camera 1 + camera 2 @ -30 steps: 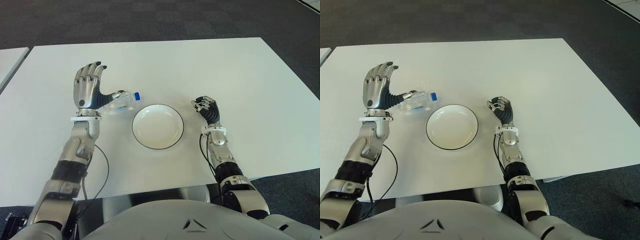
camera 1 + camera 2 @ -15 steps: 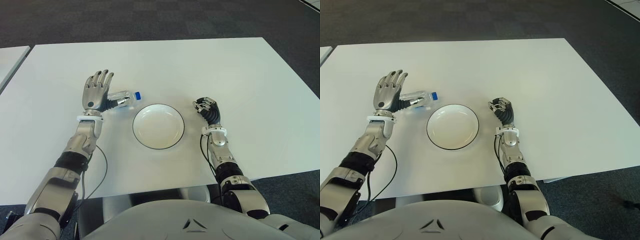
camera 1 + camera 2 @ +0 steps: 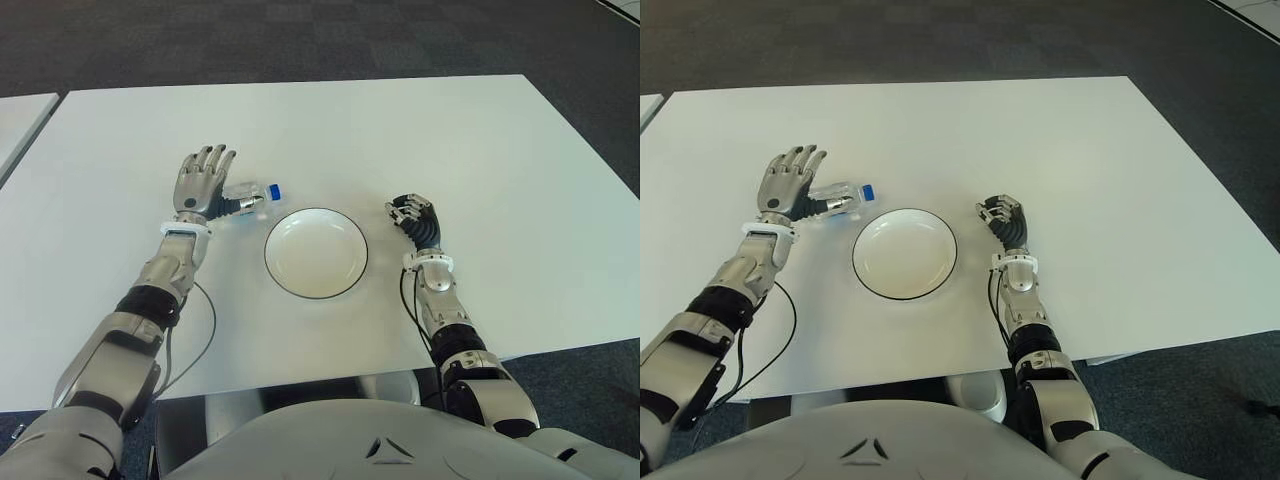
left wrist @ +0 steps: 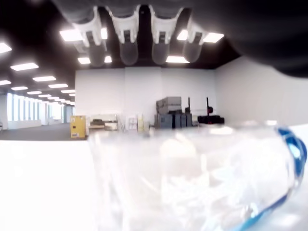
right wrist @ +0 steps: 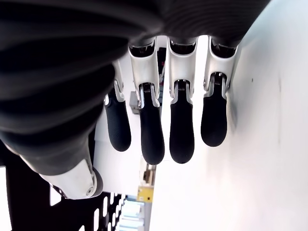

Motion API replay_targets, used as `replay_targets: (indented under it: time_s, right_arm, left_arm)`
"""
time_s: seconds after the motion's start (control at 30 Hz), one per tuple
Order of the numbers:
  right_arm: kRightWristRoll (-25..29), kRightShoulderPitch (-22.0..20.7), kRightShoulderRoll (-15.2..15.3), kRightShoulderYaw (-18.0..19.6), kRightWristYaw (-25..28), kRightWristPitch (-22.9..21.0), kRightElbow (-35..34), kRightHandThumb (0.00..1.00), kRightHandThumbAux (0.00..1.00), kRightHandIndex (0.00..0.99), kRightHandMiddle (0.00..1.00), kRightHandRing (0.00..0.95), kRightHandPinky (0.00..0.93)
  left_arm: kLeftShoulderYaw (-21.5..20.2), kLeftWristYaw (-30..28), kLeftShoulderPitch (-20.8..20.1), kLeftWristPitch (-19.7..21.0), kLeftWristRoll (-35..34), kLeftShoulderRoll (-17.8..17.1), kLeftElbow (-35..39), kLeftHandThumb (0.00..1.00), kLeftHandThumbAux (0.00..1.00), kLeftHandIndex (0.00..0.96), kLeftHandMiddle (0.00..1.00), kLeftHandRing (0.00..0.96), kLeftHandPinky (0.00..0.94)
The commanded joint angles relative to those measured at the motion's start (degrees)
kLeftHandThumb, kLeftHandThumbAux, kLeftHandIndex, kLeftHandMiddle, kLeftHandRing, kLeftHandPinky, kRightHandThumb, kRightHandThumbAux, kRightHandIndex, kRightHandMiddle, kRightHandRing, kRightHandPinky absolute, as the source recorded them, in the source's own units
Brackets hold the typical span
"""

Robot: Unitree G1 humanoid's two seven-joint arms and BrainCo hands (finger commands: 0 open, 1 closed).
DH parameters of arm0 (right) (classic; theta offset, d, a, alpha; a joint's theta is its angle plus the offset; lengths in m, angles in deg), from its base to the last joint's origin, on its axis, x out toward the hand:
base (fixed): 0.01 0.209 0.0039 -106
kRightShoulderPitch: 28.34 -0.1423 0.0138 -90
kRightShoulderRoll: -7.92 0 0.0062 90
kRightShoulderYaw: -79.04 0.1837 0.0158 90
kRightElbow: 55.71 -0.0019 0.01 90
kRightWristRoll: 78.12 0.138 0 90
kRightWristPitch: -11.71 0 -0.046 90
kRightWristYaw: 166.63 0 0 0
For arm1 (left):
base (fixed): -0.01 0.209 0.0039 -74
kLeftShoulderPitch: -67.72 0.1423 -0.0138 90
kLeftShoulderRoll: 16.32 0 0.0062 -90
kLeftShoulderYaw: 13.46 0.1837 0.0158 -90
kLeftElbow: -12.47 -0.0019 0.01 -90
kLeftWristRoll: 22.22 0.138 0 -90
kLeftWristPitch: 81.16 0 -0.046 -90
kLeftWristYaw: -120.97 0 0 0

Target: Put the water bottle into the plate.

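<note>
A clear water bottle [image 3: 249, 196] with a blue cap lies on its side on the white table [image 3: 400, 130], just left of the plate. The white plate [image 3: 316, 252] with a dark rim holds nothing. My left hand [image 3: 204, 176] is open, fingers stretched out, with its palm against the bottle's base end and the thumb alongside it. In the left wrist view the bottle [image 4: 192, 183] fills the foreground below the straight fingers [image 4: 129, 36]. My right hand [image 3: 413, 214] shows to the right of the plate with its fingers [image 5: 182, 126] curled and nothing in them.
A second white table's corner [image 3: 20, 120] shows at the far left. Dark carpet [image 3: 300, 40] lies beyond the table's far edge. A black cable [image 3: 205, 340] loops beside my left forearm.
My left hand has come down from a raised pose and moved forward and to the right, closer over the bottle. The bottle, plate and right hand have stayed put.
</note>
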Motion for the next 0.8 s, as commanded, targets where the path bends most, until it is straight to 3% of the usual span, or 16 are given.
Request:
replay_targets:
  time_s: [0.03, 0.4, 0.57, 0.8]
  right_arm:
    - [0.1, -0.1, -0.1, 0.1, -0.1, -0.5, 0.2, 0.709, 0.73, 0.429, 0.509, 0.521, 0.545]
    - [0.3, -0.2, -0.1, 0.1, 0.6, -0.2, 0.5, 0.709, 0.729, 0.429, 0.508, 0.525, 0.552]
    - [0.2, -0.2, -0.1, 0.1, 0.4, 0.2, 0.6, 0.709, 0.729, 0.43, 0.507, 0.521, 0.545]
    - [0.4, -0.2, -0.1, 0.3, 0.5, 0.5, 0.6, 0.71, 0.729, 0.43, 0.503, 0.512, 0.528]
  left_arm:
    - [2.3, -2.7, -1.7, -1.2, -0.7, -0.2, -4.2, 0.593, 0.185, 0.0, 0.0, 0.0, 0.0]
    - [6.7, -5.4, -4.9, -2.9, -1.8, 1.6, -14.1, 0.602, 0.22, 0.0, 0.0, 0.0, 0.0]
    - [9.3, -5.7, -8.0, -3.0, -1.6, 3.8, -25.3, 0.607, 0.236, 0.0, 0.0, 0.0, 0.0]
    - [11.9, -7.5, -10.1, -2.7, -1.9, 4.9, -31.4, 0.635, 0.267, 0.0, 0.0, 0.0, 0.0]
